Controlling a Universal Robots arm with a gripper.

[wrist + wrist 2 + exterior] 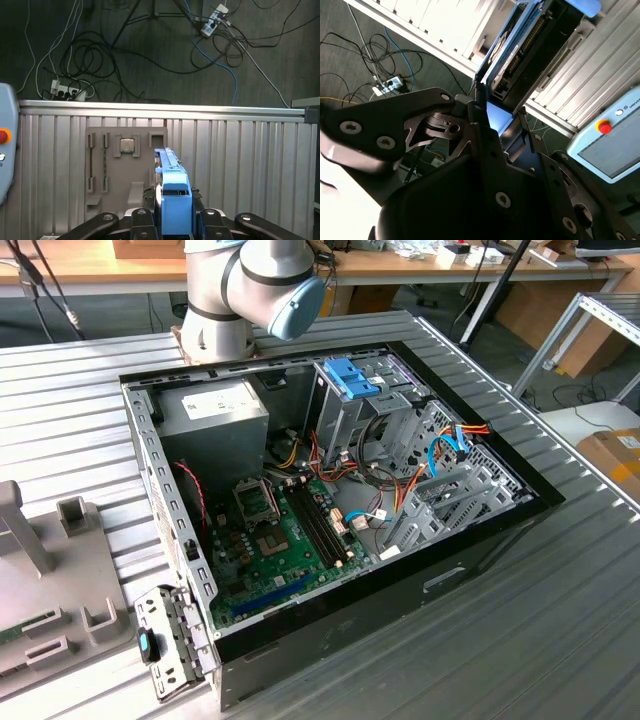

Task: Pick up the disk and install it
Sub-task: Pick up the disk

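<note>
The disk (173, 192) is a flat drive edged with a bright blue bracket. It stands edge-on between the black fingers of my gripper (172, 220), which is shut on it. In the second wrist view the disk (530, 50) sticks out past the gripper (499, 117), showing its blue rim and dark connector side. It hangs well above the ribbed metal table (240, 160), over the grey fixture plate (125, 170). In the exterior view the open computer case (460, 570) lies on the table, with its metal drive cage (345, 415) at the far side.
A blue plastic piece (350, 378) sits on top of the drive cage. Orange and blue cables (450, 445) run through the case beside the motherboard (290, 530). The grey fixture (40, 590) stands at the exterior view's left. A teach pendant (610, 135) and floor cables (150, 55) lie beyond the table edge.
</note>
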